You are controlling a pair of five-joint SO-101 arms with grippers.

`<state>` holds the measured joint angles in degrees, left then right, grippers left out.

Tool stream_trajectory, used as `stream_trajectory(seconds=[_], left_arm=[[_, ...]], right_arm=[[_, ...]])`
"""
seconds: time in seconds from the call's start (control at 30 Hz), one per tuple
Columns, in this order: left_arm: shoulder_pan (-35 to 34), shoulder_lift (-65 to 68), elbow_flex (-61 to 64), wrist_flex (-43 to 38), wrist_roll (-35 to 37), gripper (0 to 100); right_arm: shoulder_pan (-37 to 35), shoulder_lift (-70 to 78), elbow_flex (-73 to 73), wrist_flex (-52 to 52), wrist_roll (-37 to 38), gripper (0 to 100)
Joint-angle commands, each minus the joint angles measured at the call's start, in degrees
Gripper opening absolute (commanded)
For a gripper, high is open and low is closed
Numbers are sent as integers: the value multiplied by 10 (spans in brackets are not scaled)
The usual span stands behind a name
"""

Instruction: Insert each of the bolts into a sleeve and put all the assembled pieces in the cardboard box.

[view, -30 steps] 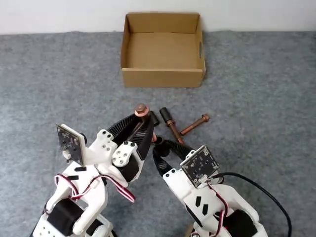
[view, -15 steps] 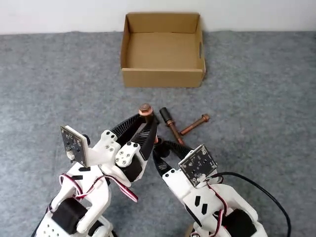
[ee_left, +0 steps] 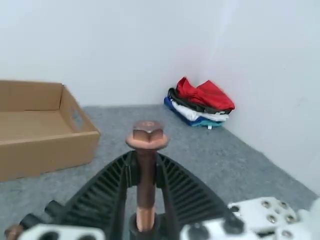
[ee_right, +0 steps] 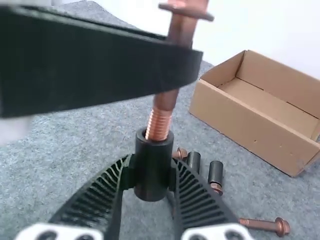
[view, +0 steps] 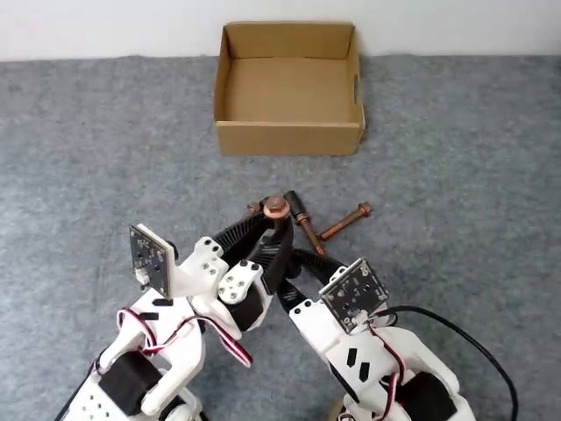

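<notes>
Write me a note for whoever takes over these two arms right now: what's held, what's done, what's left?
Left gripper: shut on an upright bolt.
Right gripper: shut on a sleeve; the bolt's tip is just in its mouth.
Done: nothing lies in the cardboard box yet.
On the carpet: a loose bolt, a second sleeve seemingly with a bolt in it.
Left: finish inserting, box everything.

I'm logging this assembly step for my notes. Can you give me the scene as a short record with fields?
left tool: shut on bolt, head up
right tool: shut on sleeve, held upright
fit: bolt's threaded end at the sleeve's mouth, seemingly just inside
cardboard box: no assembled pieces in it yet
carpet: loose bolt lying near the tools
</notes>
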<state>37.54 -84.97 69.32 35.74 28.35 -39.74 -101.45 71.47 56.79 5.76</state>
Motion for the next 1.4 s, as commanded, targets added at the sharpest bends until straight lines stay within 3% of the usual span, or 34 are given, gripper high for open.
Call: stream_trajectory(seconds=[0.0, 0.1, 0.37, 0.6, 0.8, 0.93, 1.1, 1.37], left_arm=[[11, -3, -15, 63, 2, 5], [11, -3, -28, 118, -4, 5], [11, -3, -26, 207, -120, 10], [8, -3, -32, 280, -151, 285], [-5, -3, -79, 298, -154, 294], [-64, -5, -98, 291, -189, 216], [-186, -6, -95, 259, -257, 0], [-396, -7, -33, 259, -268, 5]], right_arm=[[-6, -4, -6, -15, 5, 9], [-5, -4, -6, -15, 5, 9], [-3, -6, -9, -15, 5, 9], [-3, -8, -9, -15, 5, 9], [-2, -9, -7, -15, 5, 9], [6, -8, -7, -10, 3, 9], [76, -5, -6, -10, 0, 9], [234, 7, -27, -9, -60, 9]])
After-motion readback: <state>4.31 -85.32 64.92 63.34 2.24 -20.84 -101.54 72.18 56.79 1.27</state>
